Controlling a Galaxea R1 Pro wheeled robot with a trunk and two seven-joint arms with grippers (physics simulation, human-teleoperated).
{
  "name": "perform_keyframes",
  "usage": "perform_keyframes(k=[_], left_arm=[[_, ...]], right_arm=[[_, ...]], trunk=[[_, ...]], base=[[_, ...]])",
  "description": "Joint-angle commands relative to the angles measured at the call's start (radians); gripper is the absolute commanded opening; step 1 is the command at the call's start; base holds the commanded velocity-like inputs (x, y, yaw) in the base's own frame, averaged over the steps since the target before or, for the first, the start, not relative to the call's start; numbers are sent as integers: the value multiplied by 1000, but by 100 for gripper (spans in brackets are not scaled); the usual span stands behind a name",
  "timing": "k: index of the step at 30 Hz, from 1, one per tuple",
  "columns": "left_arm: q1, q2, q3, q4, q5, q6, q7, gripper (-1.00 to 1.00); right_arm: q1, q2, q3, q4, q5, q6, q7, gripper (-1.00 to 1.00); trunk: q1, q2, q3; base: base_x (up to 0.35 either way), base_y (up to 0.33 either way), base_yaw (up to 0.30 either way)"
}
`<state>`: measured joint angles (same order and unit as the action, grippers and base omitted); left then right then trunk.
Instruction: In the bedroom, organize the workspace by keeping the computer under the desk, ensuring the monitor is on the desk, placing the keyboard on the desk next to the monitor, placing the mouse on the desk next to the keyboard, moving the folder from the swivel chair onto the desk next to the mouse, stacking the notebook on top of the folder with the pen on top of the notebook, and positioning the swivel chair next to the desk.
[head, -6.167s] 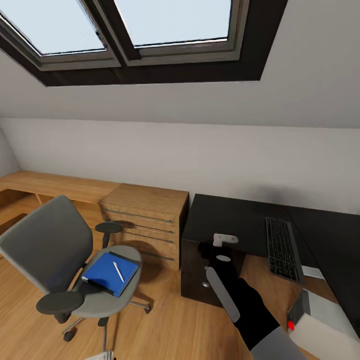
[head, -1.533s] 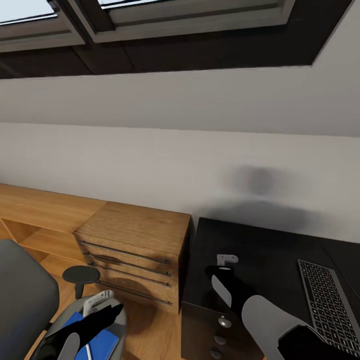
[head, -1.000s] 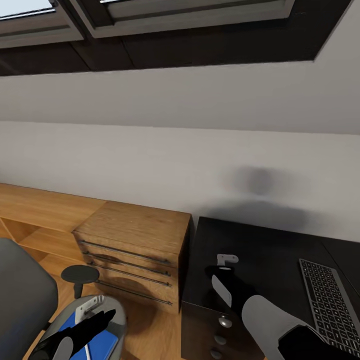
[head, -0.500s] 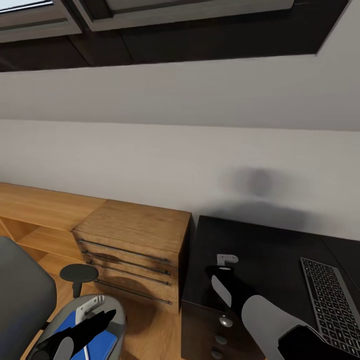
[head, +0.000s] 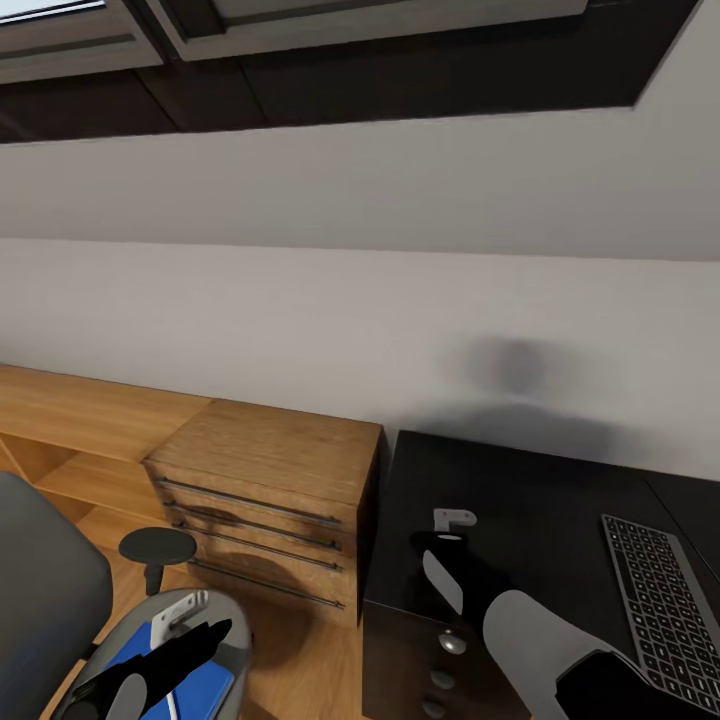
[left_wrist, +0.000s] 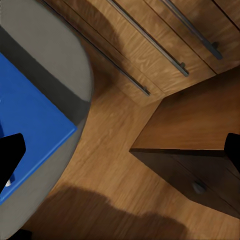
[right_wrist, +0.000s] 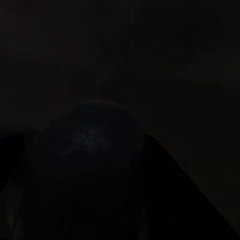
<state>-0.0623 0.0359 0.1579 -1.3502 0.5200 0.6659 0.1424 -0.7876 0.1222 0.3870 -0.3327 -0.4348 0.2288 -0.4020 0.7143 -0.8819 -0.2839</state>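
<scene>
A wooden dresser (head: 268, 490) with long dark bar handles stands against the sloped grey wall, directly beside the black-topped desk (head: 520, 500) and between it and the grey padded swivel chair (head: 50, 610). In the left wrist view the dresser's (left_wrist: 165, 45) drawer fronts sit close over the light wood floor (left_wrist: 115, 165), with the desk's black drawer unit (left_wrist: 200, 165) and one round silver knob at its corner. Overhead runs the dark frame of the skylight (head: 400, 80). A low wooden shelf (head: 70, 420) runs along the wall beyond the chair.

The bright blue flat folder (head: 205, 688) lies on the chair's grey seat, partly hidden by the left arm; in the left wrist view its blue face (left_wrist: 30, 120) reaches almost to the seat's rounded edge. A thin white-silver pen (head: 177, 697) shows on it beside the arm.

The left claw (head: 178, 618) hangs just above the folder, its dark fingertips (left_wrist: 10, 155) spread wide apart with nothing between them. The right claw (head: 455, 519) is at the near corner of the desk, with the dark rounded mouse between its fingers; whether it is open cannot be told, as the right wrist view is almost wholly dark.

The slim silver-framed keyboard (head: 660, 600) with dark keys lies on the desk, well apart from the right claw. The chair's round black armrest (head: 157, 548) stands near the dresser.
</scene>
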Motion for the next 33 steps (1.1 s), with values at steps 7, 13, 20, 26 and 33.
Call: perform_keyframes(k=[7, 13, 20, 26, 33], left_arm=[[-1, 1, 0, -2, 10, 4, 8, 100], [-1, 2, 1, -2, 9, 4, 8, 100], [-1, 4, 2, -3, 9, 4, 8, 100], [-1, 4, 2, -3, 9, 4, 8, 100], [-1, 4, 3, -3, 9, 4, 8, 100]], right_arm=[[-1, 3, 22, 0, -10, 7, 25, -100], [-1, 5, 75, 2, -10, 7, 107, -100], [-1, 5, 88, 3, -10, 7, 122, -100], [-1, 5, 90, 5, -10, 9, 121, -100], [-1, 5, 90, 6, -9, 10, 118, 100]], trunk=[[0, -1, -1], [0, -1, -1], [0, -1, -1], [0, -1, -1], [0, -1, -1]], base=[[0, 0, 0], [0, 0, 0], [0, 0, 0], [0, 0, 0], [0, 0, 0]])
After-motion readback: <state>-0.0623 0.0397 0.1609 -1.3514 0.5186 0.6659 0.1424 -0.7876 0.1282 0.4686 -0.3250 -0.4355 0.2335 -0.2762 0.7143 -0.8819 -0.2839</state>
